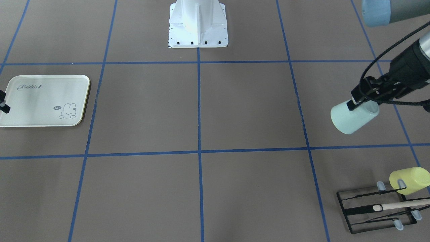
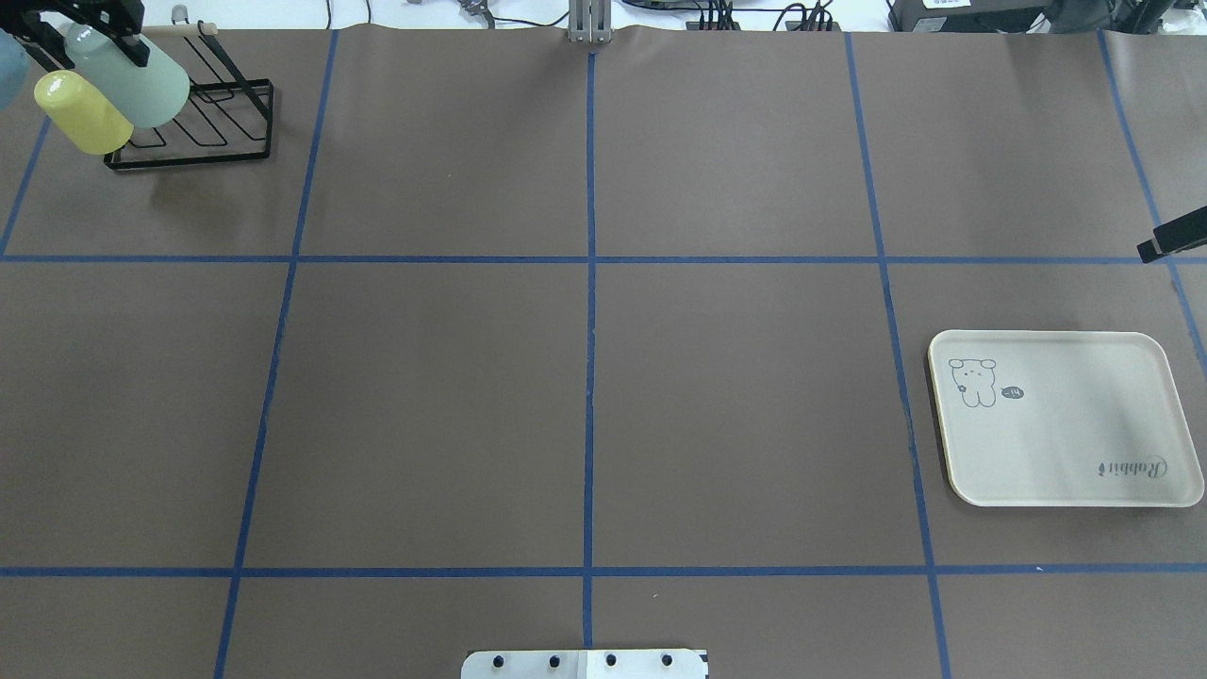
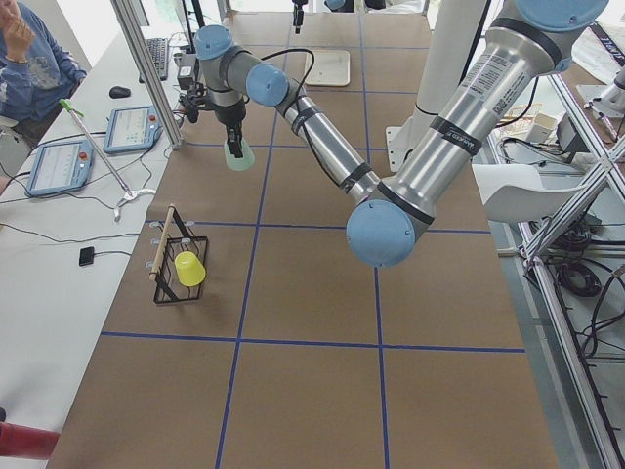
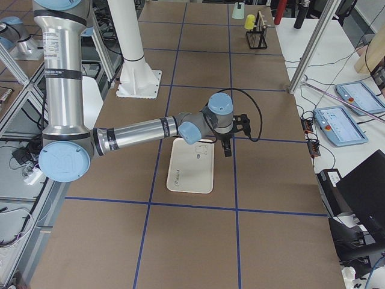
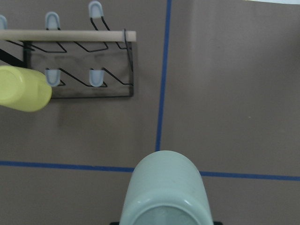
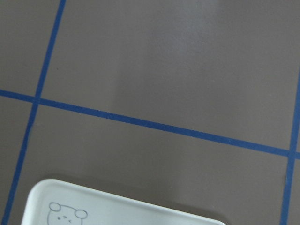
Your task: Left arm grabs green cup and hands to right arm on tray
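My left gripper is shut on the pale mint-green cup near its base and holds it tilted in the air, above the table and away from the rack. The cup also shows in the overhead view and in the left wrist view. The cream tray lies flat and bare on my right side, and shows in the overhead view. Only a tip of my right gripper shows, by the tray's far outer edge. I cannot tell whether it is open or shut.
A black wire rack with a wooden handle stands at the far left corner. A yellow-green cup hangs on one of its prongs. The white robot base is at the table's near edge. Blue tape lines cross the brown table.
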Controlling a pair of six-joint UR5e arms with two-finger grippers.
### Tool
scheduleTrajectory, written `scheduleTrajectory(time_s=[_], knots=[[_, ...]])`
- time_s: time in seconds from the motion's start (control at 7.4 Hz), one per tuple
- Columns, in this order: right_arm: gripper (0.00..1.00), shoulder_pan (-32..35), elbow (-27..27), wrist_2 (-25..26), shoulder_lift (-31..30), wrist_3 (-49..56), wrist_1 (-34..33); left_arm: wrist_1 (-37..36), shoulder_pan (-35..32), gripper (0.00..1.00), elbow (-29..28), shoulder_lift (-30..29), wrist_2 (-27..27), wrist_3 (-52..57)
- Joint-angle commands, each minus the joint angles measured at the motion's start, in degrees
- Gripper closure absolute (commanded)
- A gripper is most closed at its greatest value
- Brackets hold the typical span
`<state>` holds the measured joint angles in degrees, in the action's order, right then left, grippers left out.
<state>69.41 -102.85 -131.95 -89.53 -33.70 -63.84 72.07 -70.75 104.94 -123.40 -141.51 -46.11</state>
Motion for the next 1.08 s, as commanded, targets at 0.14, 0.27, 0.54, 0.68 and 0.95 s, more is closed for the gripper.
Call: scheduleTrajectory(time_s=[0.14, 0.27, 0.54, 0.68, 0.95], knots=[[0.00, -7.61, -0.59, -0.14, 11.00, -38.18, 8.64, 21.00, 8.68, 1.00, 2.38, 0.09, -3.78, -29.91], [0.00, -9.19, -1.38, -0.23, 13.56, -47.07, 10.30, 29.70, 10.10, 1.00, 2.12, 0.44, -3.78, -37.31], [0.00, -12.71, -1.22, -0.15, 14.47, -62.38, 24.30, 42.13, 11.25, 1.00, 1.42, 0.70, -3.43, -49.99], [0.00, -14.37, -1.04, 0.03, 14.47, -69.24, 32.21, 45.40, 11.25, 1.00, 1.06, 0.79, -2.99, -53.17], [0.01, -16.92, -0.78, 0.99, 15.60, -78.15, 43.93, 57.84, 11.25, 1.00, -1.48, 0.62, -2.99, -63.51]])
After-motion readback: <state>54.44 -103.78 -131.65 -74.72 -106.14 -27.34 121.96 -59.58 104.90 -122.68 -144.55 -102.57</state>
